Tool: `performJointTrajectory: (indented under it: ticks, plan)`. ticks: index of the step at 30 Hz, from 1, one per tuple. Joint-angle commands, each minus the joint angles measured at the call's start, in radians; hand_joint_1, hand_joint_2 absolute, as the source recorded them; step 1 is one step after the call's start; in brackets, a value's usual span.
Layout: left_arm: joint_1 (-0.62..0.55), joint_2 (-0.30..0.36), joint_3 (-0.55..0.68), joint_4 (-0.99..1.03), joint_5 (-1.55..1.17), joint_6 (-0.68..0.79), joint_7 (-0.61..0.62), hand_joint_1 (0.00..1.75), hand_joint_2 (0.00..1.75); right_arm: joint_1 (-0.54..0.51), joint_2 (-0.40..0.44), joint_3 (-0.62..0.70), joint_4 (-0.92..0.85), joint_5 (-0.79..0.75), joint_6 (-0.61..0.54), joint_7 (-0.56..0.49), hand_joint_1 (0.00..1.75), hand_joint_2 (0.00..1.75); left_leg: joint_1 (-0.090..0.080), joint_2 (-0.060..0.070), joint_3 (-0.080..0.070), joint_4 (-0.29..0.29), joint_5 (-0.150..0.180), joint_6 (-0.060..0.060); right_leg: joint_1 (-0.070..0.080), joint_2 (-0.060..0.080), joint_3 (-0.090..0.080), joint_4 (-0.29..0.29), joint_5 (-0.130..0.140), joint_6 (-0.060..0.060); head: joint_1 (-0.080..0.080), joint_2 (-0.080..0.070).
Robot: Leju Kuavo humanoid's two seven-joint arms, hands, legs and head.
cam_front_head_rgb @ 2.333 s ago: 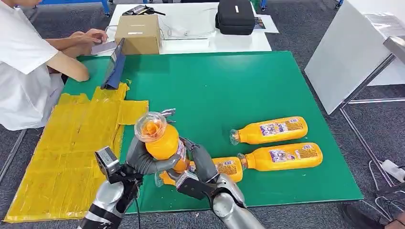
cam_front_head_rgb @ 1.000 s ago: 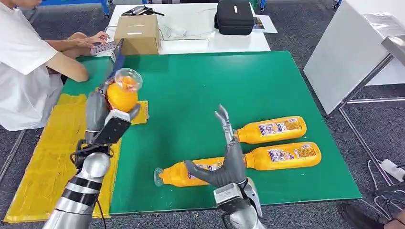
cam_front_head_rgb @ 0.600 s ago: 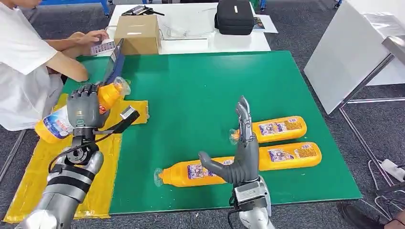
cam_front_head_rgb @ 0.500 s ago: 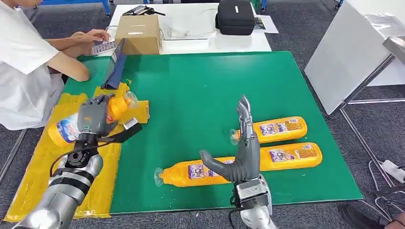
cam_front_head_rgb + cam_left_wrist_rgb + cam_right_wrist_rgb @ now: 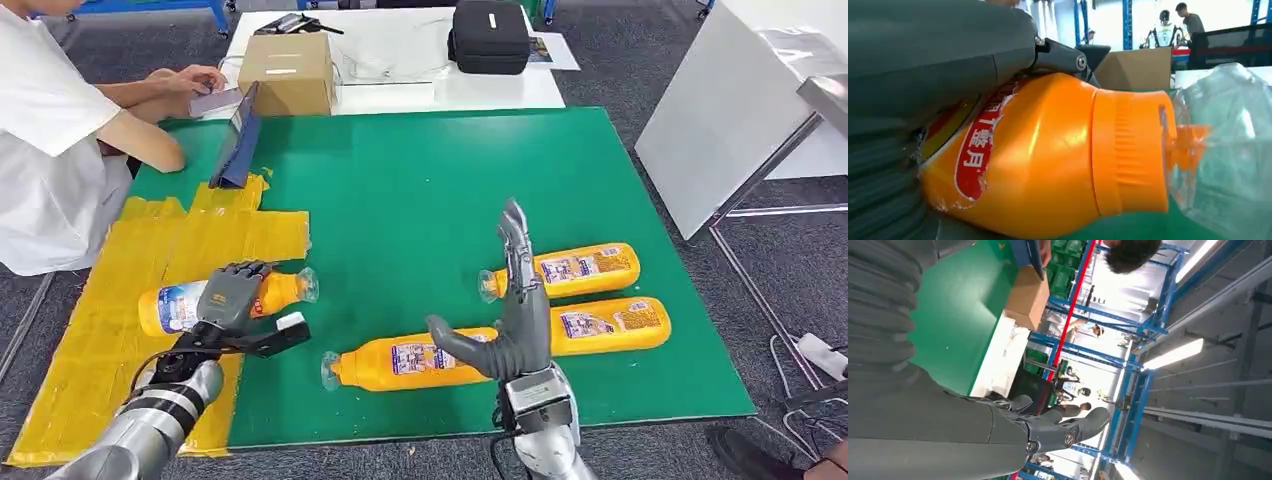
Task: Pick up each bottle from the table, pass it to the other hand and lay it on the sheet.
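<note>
Lowered since a moment ago, the left hand [image 5: 228,296] grips its bottle [image 5: 175,306] on the yellow sheet [image 5: 120,350], likely releasing next, while the right hand [image 5: 510,320] stands open-fingered, holding nothing.

One bottle [image 5: 215,303] lies on the sheet [image 5: 120,330] at left — three bottles [image 5: 565,300] lie on the table [image 5: 450,180] at right.
</note>
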State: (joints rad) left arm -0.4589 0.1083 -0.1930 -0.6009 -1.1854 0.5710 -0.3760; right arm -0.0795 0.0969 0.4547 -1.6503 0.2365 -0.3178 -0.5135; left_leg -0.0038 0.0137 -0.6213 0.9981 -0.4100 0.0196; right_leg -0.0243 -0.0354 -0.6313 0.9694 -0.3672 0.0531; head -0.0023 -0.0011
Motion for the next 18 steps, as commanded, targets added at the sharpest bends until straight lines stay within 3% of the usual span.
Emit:
performJointTrajectory:
  ticks: [1,5,10,18]
  plan:
    - [0.028,-0.016,0.030,0.089,0.102,-0.012,-0.037,0.00,1.75,-0.050,-0.030,-0.011,0.090,0.027,0.019,0.027,0.00,1.75,0.001,0.002,0.006,-0.001,-0.001,-0.001,0.000,0.005,0.005,-0.002,0.000,-0.002,0.000,0.000]
    - [0.046,-0.011,0.058,0.040,0.158,0.001,-0.045,0.00,1.75,-0.091,-0.057,0.041,0.165,0.145,0.046,0.073,0.00,1.75,0.001,0.002,0.005,-0.001,-0.001,-0.001,0.001,0.005,0.006,-0.002,0.000,-0.002,0.000,0.000]
    - [0.056,-0.010,0.077,0.019,0.201,-0.026,-0.071,0.00,1.75,-0.102,-0.065,0.062,0.185,0.177,0.059,0.082,0.00,1.75,0.003,0.003,0.009,-0.001,-0.003,-0.002,0.002,0.008,0.009,-0.002,-0.001,-0.003,0.000,0.000]
    - [0.114,-0.033,0.113,-0.156,0.403,-0.216,-0.193,0.00,1.75,-0.148,-0.083,0.097,0.252,0.273,0.117,0.144,0.00,1.75,0.002,0.000,0.005,0.000,0.000,-0.001,0.001,0.004,0.006,-0.001,0.000,-0.002,0.000,0.000]
